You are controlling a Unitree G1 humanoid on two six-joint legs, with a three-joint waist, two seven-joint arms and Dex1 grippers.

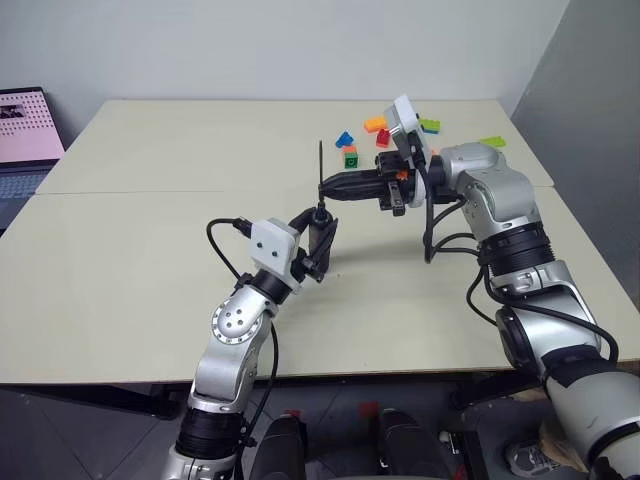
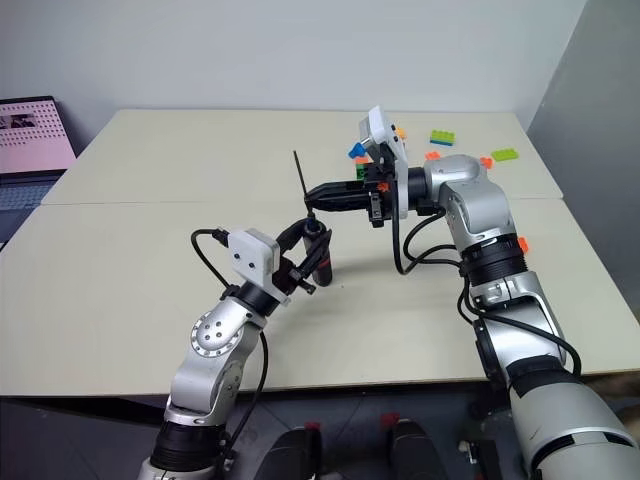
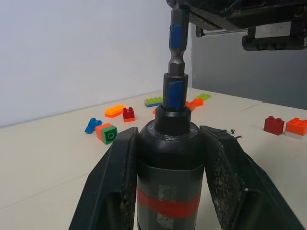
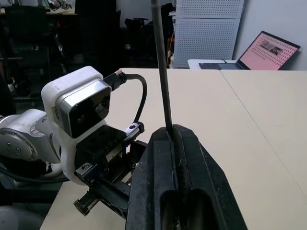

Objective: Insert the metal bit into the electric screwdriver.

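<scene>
My left gripper (image 1: 318, 238) is shut on the electric screwdriver (image 3: 168, 158). The screwdriver is black with a red band (image 3: 168, 207) and stands upright, tip up, between the fingers (image 3: 115, 182). Directly above it, my right gripper (image 1: 326, 188) reaches in level from the right and is shut on the metal bit (image 1: 321, 165), which stands upright. In the right wrist view the thin rod (image 4: 162, 62) rises out of the closed fingers (image 4: 158, 182). The bit's blue-banded lower shank (image 3: 177, 43) runs down into the collar at the screwdriver's tip (image 3: 174, 93). How deep it sits is hidden.
Several coloured toy bricks (image 1: 385, 135) lie scattered at the table's far right, behind the right gripper. An open laptop (image 1: 25, 135) stands beyond the table's left edge. A seam (image 1: 130, 192) crosses the tabletop. A grey wall closes the right side.
</scene>
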